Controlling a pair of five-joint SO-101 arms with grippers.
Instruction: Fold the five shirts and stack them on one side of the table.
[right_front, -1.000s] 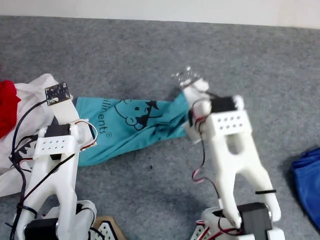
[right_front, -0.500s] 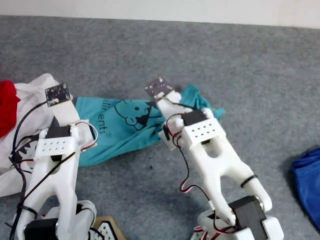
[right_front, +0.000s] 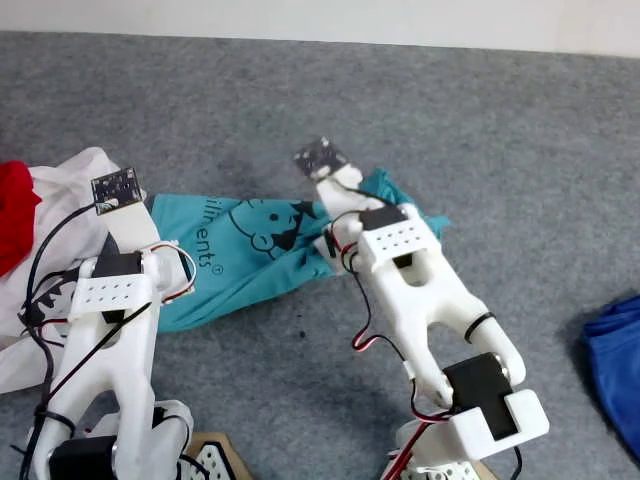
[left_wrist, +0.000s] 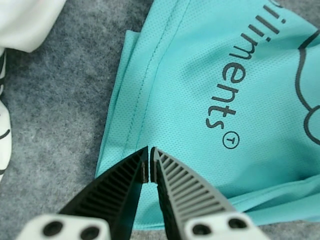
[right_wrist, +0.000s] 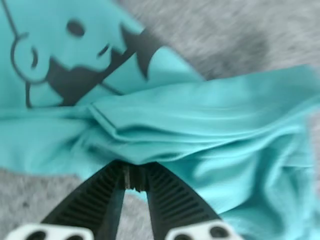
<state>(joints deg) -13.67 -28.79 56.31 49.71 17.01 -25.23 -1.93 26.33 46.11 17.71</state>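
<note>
A teal shirt with a black cartoon print lies across the middle of the grey table. Its right end is bunched into folds. My right gripper is shut on a fold of the teal shirt just below the print, and the right arm reaches over that bunched end. My left gripper is shut, its tips over the flat hem at the left end of the teal shirt; nothing visibly sits between its fingers. The left arm stands at that end.
A white shirt and a red one lie crumpled at the left edge, and the white shirt is close to the left gripper. A blue shirt lies at the right edge. Bare grey table stretches behind.
The right arm has swung left, and its gripper has shut. The left arm has kept still.
</note>
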